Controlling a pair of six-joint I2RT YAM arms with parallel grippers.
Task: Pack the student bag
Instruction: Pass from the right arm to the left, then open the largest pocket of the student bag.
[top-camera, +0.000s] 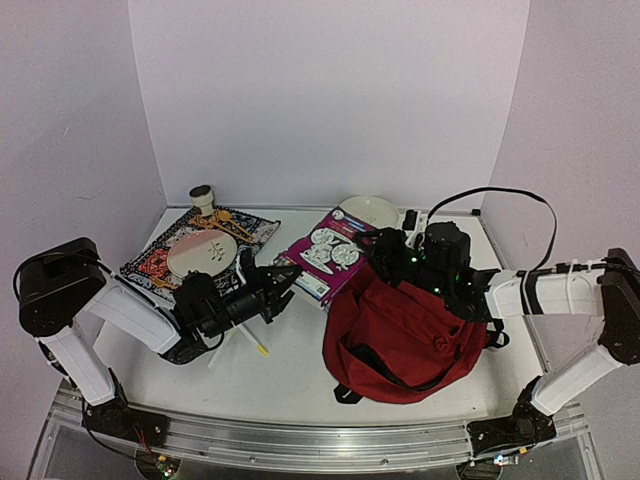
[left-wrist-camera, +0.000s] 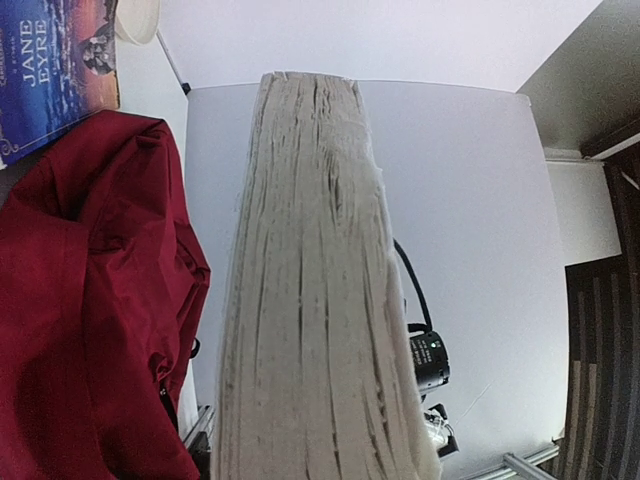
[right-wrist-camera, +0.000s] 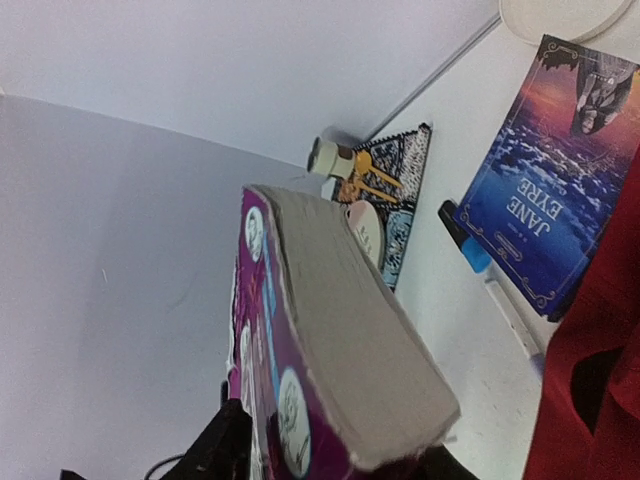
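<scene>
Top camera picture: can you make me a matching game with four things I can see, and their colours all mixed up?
Things:
1. student bag
2. book with round pictures on its cover
3. robot grippers
4. plate on the patterned mat

Colours:
A. black
B. white
C. dark red
D. purple

Right pairs: 1-C, 2-D, 3-A, 4-B.

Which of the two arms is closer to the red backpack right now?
Right. The right tool, gripping the purple book, is at the far edge of the backpack; the left tool sits apart, off to its left, at the book's other end.
</scene>
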